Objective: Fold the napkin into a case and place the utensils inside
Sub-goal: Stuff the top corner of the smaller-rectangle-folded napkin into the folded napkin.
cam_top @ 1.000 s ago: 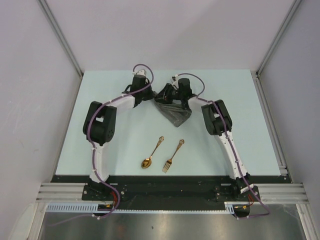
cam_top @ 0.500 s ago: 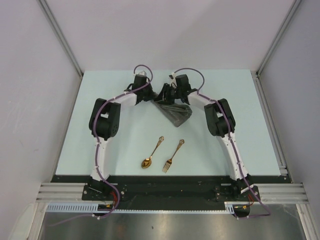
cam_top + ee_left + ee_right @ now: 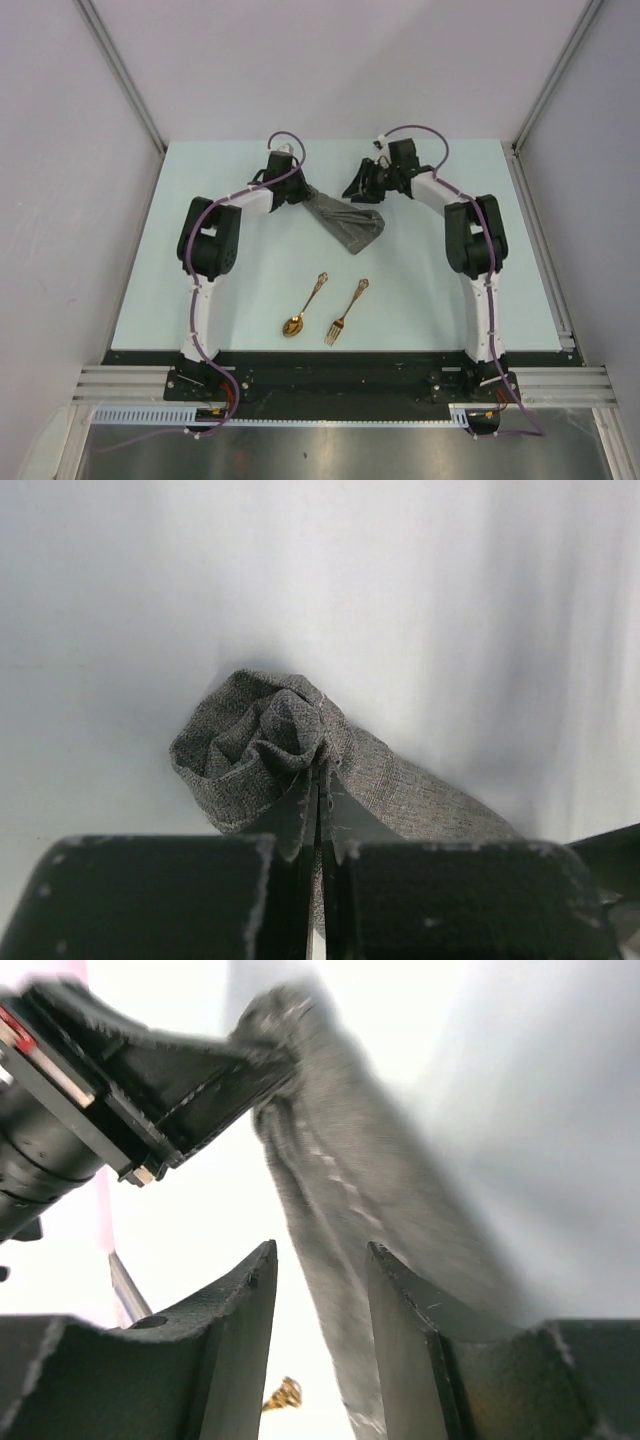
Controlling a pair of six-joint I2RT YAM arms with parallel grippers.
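Observation:
The dark grey napkin [image 3: 348, 222] lies bunched and crumpled at the far middle of the table. One end is held down at the table top in my left gripper [image 3: 301, 191]. In the left wrist view that gripper [image 3: 320, 785] is shut on a bunched fold of the napkin [image 3: 255, 742]. My right gripper [image 3: 356, 189] is open and empty just right of the napkin's upper edge. In the right wrist view the right gripper [image 3: 320, 1248] is spread, with the napkin [image 3: 345, 1190] lying on the table beyond it and the left gripper [image 3: 190, 1085] at the top left. The gold spoon [image 3: 301, 309] and gold fork [image 3: 345, 312] lie side by side near the front.
The pale green table [image 3: 480, 290] is walled by white panels at the back and sides. A black rail [image 3: 330, 358] runs along the near edge by the arm bases. A gold utensil tip [image 3: 283, 1395] shows low in the right wrist view.
My right gripper has let go of the napkin and drawn away to the right. The left gripper still holds its end, and the cloth now lies along the table from it.

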